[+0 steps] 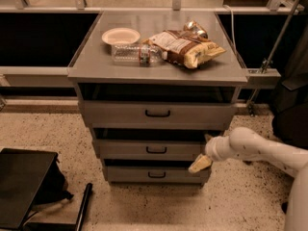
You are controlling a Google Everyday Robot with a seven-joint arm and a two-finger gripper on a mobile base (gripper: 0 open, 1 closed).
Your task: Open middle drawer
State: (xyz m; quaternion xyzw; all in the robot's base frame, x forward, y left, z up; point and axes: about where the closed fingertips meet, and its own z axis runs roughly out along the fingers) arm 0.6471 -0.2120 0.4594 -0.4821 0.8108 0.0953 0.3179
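Note:
The grey cabinet has three drawers stacked one above another. The middle drawer [125,149] has a flat grey front with a small black bar handle [156,150] at its centre. It sits between the taller top drawer [115,113] and the narrow bottom drawer [130,174]. My gripper [203,152] comes in from the right on a white arm. It is at the right end of the middle drawer's front, well right of the handle. Its cream fingers [199,165] stand apart, one high and one low, holding nothing.
On the cabinet top [96,66] lie a paper bowl [120,35], a plastic bottle [134,53], a chip bag [187,47] and a can [192,27]. A black case [24,186] lies on the speckled floor at the lower left. Dark shelving flanks the cabinet.

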